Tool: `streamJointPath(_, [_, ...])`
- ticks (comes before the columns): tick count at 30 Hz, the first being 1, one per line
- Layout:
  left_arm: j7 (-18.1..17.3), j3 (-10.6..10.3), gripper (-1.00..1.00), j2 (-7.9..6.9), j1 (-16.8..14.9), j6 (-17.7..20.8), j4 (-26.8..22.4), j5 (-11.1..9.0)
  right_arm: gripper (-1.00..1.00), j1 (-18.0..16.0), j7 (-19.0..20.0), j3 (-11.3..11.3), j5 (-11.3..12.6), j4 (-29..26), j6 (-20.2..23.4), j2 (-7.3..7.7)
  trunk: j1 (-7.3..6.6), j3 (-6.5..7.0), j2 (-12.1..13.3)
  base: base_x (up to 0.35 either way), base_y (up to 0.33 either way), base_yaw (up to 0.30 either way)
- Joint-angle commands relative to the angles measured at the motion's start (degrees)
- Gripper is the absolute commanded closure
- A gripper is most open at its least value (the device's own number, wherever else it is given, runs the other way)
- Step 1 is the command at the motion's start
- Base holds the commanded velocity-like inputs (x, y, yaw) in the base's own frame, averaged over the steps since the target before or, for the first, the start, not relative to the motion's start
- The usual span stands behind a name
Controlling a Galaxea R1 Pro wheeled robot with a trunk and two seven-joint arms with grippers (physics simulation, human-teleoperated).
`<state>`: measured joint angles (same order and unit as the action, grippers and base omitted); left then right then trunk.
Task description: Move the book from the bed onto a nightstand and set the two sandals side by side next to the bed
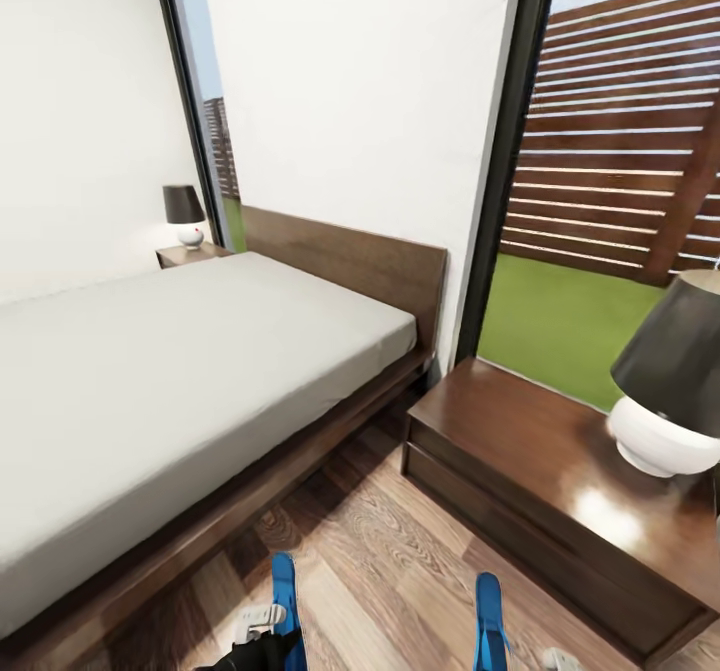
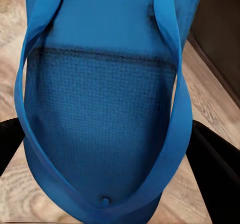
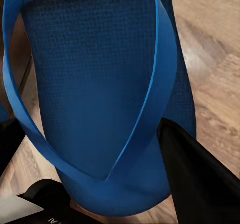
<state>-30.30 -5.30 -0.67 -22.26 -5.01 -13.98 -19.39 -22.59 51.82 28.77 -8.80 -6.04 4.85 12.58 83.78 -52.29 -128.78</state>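
Note:
Two bright blue sandals show at the bottom of the head view, the left sandal and the right sandal, both over the wood floor beside the bed. My left gripper is shut on the left sandal, with black fingers against its sides. My right gripper is shut on the right sandal, a black finger pressing its edge. The grey mattress top is bare; the book is out of view. A dark nightstand stands right of the headboard.
A black-shaded lamp with a white base sits on the near nightstand. A second nightstand with a small lamp stands past the bed's far side. Tall dark-framed windows are behind. A strip of floor runs between bed and nightstand.

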Motion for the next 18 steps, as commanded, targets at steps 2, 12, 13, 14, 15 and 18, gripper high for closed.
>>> streamJointPath(2, [-0.02,-0.48,1.00,-0.04,-0.06,-0.35,0.09,-0.38,1.00,0.00,0.15,0.50,-0.34,-0.11,0.60,-0.01,-0.01,-0.05,-0.02,0.000,0.000,0.292])
streamJointPath(12, [-0.02,-0.50,1.00,-0.04,-0.06,-0.35,0.09,-0.38,1.00,0.00,0.16,0.50,-0.35,-0.11,0.59,-0.01,-0.01,-0.05,-0.02,-0.035,0.000,0.292])
streamJointPath(13, [-0.02,-0.48,1.00,-0.04,-0.06,-0.35,0.09,-0.38,1.00,0.00,0.18,0.50,-0.35,-0.11,0.60,-0.01,-0.01,-0.05,-0.02,-0.113,0.000,0.292])
streamJointPath(14, [-0.02,-0.48,1.00,-0.04,-0.06,-0.35,0.09,-0.38,1.00,0.00,0.18,0.50,-0.35,-0.11,0.60,-0.01,-0.01,-0.05,-0.02,-0.072,0.000,0.292])
streamJointPath(15, [-0.02,-0.48,1.00,-0.04,-0.06,-0.35,0.09,-0.38,1.00,0.00,0.19,0.50,-0.35,-0.11,0.59,-0.01,-0.01,-0.05,-0.02,-0.046,0.000,0.292])
streamJointPath(18, [-0.02,-0.50,1.00,-0.04,-0.06,-0.35,0.09,-0.38,1.00,0.00,0.16,0.50,-0.35,-0.11,0.56,-0.01,-0.01,-0.05,-0.02,-0.014,0.000,0.292])
